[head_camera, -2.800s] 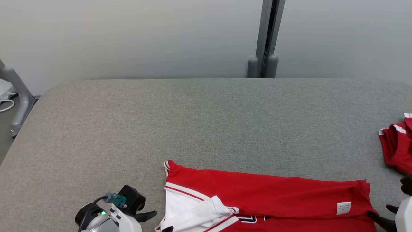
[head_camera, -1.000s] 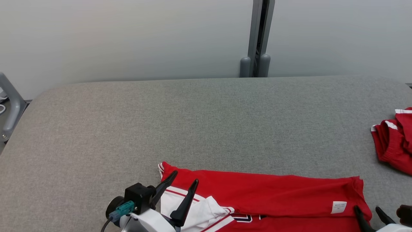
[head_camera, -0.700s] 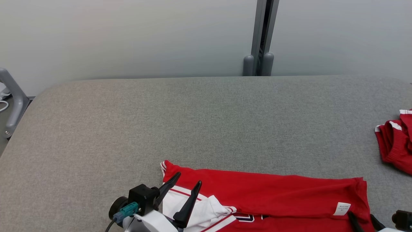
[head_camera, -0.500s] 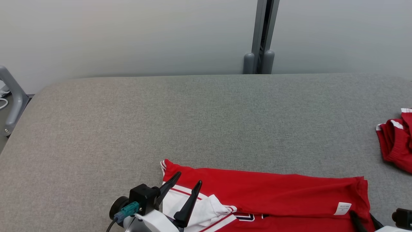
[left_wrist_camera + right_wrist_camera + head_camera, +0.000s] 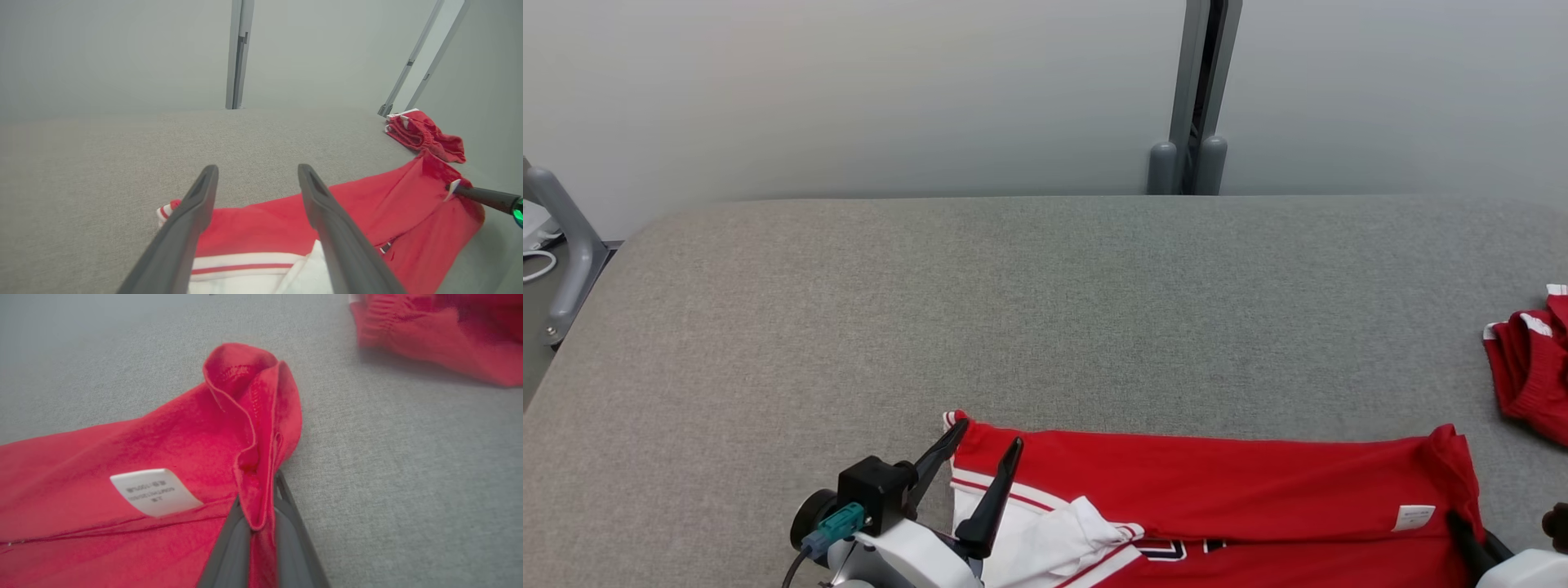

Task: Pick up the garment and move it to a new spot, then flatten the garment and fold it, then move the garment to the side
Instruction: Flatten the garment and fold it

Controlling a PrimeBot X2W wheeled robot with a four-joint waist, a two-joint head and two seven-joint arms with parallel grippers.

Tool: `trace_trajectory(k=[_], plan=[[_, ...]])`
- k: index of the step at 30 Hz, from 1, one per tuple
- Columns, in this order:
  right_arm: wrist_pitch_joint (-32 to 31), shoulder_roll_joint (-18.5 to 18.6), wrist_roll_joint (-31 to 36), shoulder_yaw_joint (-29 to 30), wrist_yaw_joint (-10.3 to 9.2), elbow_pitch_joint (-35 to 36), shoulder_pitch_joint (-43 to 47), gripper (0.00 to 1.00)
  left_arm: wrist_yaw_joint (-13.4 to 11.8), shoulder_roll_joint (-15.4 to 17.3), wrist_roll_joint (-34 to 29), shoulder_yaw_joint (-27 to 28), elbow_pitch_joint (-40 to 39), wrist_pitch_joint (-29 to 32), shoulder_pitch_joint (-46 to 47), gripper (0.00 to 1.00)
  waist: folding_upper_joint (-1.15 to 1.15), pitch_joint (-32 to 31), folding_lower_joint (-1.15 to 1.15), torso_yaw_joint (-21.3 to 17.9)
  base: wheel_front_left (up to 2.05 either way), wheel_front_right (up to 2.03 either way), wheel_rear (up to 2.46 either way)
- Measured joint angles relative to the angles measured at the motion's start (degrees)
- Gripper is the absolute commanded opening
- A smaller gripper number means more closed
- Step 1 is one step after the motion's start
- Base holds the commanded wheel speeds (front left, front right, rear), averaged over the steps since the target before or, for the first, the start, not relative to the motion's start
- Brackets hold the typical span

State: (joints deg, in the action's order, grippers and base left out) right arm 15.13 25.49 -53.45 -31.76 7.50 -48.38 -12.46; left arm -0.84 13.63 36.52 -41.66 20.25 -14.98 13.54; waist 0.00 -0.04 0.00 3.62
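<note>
Right gripper (image 5: 258, 498) is clamped on the right hem corner of the red jersey (image 5: 1217, 482), with fabric bunched between its fingers. Left gripper (image 5: 990, 433) has its jaws wide apart over the jersey's left end, and I see nothing held. The jersey lies along the near edge of the grey table (image 5: 1013, 286). Another red garment (image 5: 1531, 367) sits at the right.

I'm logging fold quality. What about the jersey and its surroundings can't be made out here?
Print on the jersey: head view, cut off by the bottom edge.
Label text: right wrist view, too small and blurred.
Second garment: head view, cut by the right edge; right wrist view, blurred.
Left gripper touching cloth or not: left wrist view, fingers hide it.
</note>
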Motion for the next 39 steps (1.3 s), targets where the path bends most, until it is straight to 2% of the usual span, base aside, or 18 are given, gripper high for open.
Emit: trace_trajectory(k=[7, 22, 32, 39], plan=[[0.0, 2.8, 1.1, 0.4, 0.00, -0.3, -1.2, 0.00, 0.4, -1.4, -1.9, 3.6, -0.5, 0.0, -1.5, 1.00, 0.00, -0.6, 0.00, 0.4, 0.00, 0.00, 0.00], [0.0, 10.9, 2.6, -0.9, 0.00, -4.2, -5.8, 0.00, 3.1, -5.0, -5.9, 9.0, 0.4, 0.0, -3.7, 1.00, 0.00, -1.9, 0.00, 1.4, 0.00, 0.00, 0.00], [-0.7, 12.5, -3.0, -6.0, 0.00, 6.6, -6.1, 0.00, 4.3, -6.5, -7.7, 12.8, 1.4, 0.0, -5.1, 1.00, 0.00, -3.0, 0.00, -0.1, 0.00, 0.00, 0.00], [-5.8, 12.8, -8.1, -9.5, -0.01, 18.0, -6.4, 0.00, 4.8, -7.2, -8.9, 15.4, 2.2, 0.0, -5.5, 1.00, 0.00, -3.6, 0.00, -1.4, 0.00, 0.00, 0.00]])
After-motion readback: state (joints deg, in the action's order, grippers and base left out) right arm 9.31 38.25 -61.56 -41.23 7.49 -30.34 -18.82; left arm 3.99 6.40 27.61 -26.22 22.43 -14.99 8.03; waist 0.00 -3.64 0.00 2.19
